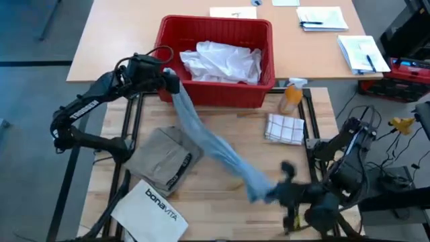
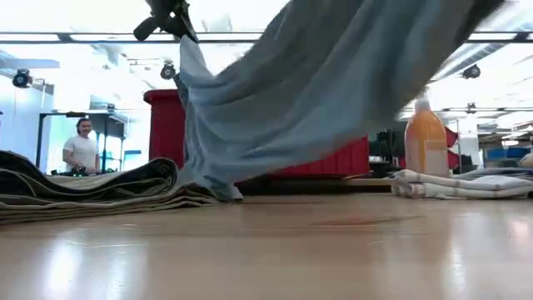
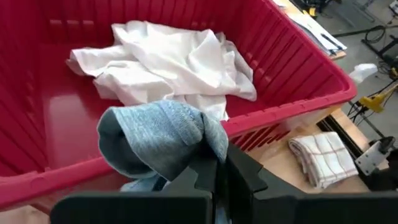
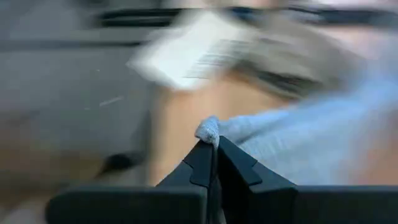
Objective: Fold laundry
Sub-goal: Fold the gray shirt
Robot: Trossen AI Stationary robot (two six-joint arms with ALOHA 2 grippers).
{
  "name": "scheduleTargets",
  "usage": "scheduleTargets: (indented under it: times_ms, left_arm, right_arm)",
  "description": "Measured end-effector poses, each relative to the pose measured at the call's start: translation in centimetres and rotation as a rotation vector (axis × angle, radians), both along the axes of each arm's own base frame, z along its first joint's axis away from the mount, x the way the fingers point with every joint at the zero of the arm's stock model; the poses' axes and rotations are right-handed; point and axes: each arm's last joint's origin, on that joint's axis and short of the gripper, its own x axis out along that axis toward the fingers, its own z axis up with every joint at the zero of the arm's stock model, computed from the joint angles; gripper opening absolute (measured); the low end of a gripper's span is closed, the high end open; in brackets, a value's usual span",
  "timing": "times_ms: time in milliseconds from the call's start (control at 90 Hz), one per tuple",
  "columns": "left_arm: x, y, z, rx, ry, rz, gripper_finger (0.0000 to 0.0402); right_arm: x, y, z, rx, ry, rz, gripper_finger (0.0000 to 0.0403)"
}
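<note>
Stretching the light blue T-shirt between both arms now; my left gripper is pinched on one end at the front wall of the red basket, my right gripper clamped on the other end near the tabletop's front right corner; it's airborne, not laid flat, so this fold is barely begun; the khaki-tan piece looks folded by the front left; the white shirt waits crumpled in the basket.

Robotics lab, wooden workbench on metal frame, ceiling strip lights, person standing behind
</note>
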Motion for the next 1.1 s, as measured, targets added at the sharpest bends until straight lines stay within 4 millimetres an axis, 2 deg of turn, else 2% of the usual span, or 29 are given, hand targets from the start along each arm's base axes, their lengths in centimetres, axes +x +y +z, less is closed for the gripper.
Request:
scheduleTargets:
  times_ms: [67,122,267,344,389,500,567,633,756,856,911,1011,1100]
  left_arm:
    - [0.0,0.0,0.0,0.001,-0.002,0.000,0.0000]
    - [0.0,0.0,0.0,0.001,-0.002,0.000,0.0000]
    - [0.1,0.0,-0.1,0.000,-0.002,-0.001,0.0000]
    - [0.0,0.0,0.0,0.001,-0.002,-0.001,0.0000]
    - [0.0,0.0,0.0,0.001,-0.003,-0.001,0.0000]
    - [0.0,0.0,0.0,0.002,-0.004,-0.001,0.0000]
    - [0.1,0.1,0.1,0.009,-0.011,-0.001,0.0000]
    - [0.0,0.2,0.1,0.012,-0.010,0.003,0.0000]
    - [0.0,0.4,0.2,0.017,-0.023,0.019,0.0000]
    - [0.3,0.5,1.1,0.042,-0.145,0.013,0.0000]
    - [0.3,0.4,2.0,0.063,-0.236,-0.019,0.0000]
    - [-0.3,0.0,3.7,0.108,-0.291,-0.014,0.0000]
    - [-0.8,-0.1,4.4,0.155,-0.273,0.021,0.0000]
  right_arm:
    - [0.7,1.4,-0.2,0.001,-0.025,0.190,0.0000]
    - [0.5,1.4,-0.5,-0.048,0.001,0.211,0.0000]
    - [-0.7,-1.7,-0.7,-0.179,0.039,-0.168,0.0000]
    - [-1.0,-2.5,-0.5,-0.157,0.009,-0.297,0.0000]
    - [-0.8,-2.2,-0.2,-0.115,0.016,-0.238,0.0000]
    - [-0.1,-0.3,0.6,-0.024,-0.002,0.096,0.0000]
    - [-0.3,0.1,0.7,-0.042,-0.013,0.153,0.0000]
    - [-1.0,-0.6,0.7,-0.084,-0.003,0.093,0.0000]
    - [-1.8,-2.1,0.7,-0.128,-0.012,-0.122,0.0000]
    - [-1.2,-1.3,0.7,-0.059,0.038,0.045,0.0000]
    - [-1.2,-1.2,0.6,-0.078,0.034,0.072,0.0000]
    - [-1.6,-1.8,0.6,-0.124,0.030,-0.001,0.0000]
    - [-2.2,-3.0,0.4,-0.160,0.036,-0.165,0.0000]
